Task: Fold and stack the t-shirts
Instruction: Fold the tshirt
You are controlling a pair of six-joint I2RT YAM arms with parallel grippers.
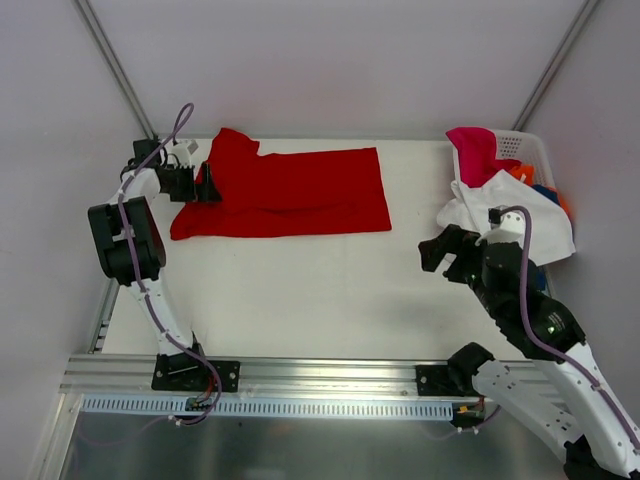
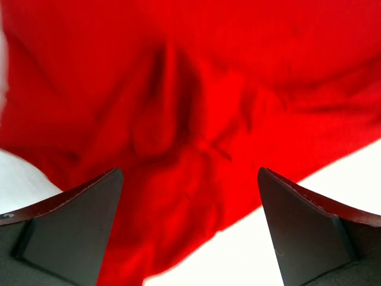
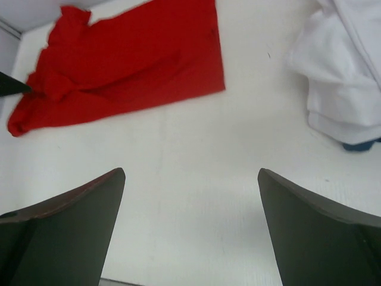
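I see left claw [image 2: 189,176] spread wide at red shirt [image 1: 290,195] bunched end; right claw [image 3: 190,176] spread too, above desk [image 1: 320,290] near white shirt [image 1: 465,212].

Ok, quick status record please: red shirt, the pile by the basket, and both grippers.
red t-shirt: laid flat, far-left part of table, left end bunched
left gripper: open, at that bunched end, nothing clamped
right gripper: open, over bare table, empty
white t-shirt: draped from basket onto table
basket: far right; pink t-shirt hanging over its rim
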